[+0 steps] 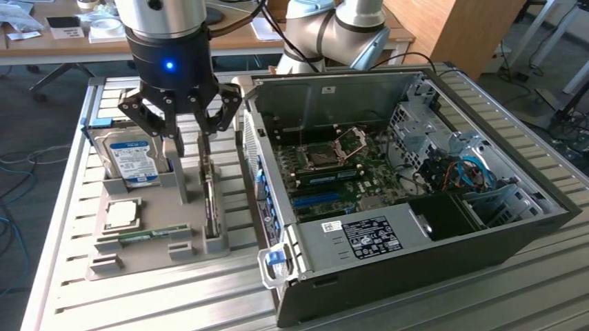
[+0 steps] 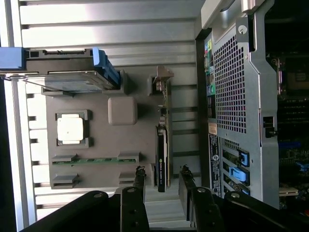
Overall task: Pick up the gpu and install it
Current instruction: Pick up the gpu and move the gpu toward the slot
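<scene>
Currently the claw (image 1: pixel 190 141) hangs over one end of the gpu (image 2: pixel 161 154), its fingers partly open and gripping nothing. The gpu stands on edge in the grey tray (image 1: pixel 147 238), just beside the open computer case (image 1: pixel 396 227).

Bright daylight, glare on table (image 2: pixel 111 14), soft shadows

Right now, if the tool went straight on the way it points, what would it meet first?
Probably the gpu, standing on edge in the grey tray: it lines up between the tool's open fingers. Depth is unclear.
</scene>
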Controlling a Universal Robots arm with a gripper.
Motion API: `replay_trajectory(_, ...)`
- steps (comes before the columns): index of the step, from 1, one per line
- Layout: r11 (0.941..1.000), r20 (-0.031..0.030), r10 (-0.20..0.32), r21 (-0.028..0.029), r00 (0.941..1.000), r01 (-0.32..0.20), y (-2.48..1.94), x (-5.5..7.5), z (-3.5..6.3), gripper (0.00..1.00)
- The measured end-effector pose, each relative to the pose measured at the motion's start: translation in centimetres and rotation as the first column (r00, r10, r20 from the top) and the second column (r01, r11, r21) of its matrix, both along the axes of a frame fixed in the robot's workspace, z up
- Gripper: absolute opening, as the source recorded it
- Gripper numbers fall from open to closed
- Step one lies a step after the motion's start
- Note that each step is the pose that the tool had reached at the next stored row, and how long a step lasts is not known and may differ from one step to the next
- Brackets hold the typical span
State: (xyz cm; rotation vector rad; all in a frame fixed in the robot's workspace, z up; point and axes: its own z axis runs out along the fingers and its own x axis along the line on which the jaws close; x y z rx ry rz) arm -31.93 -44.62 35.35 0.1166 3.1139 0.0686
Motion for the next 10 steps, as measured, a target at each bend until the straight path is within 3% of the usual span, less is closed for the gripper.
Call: replay_trajectory(10, 1.0, 0.0, 0.0, 0.0, 1.0, 0.0, 0.0, 0.0, -0.48, 0.42)
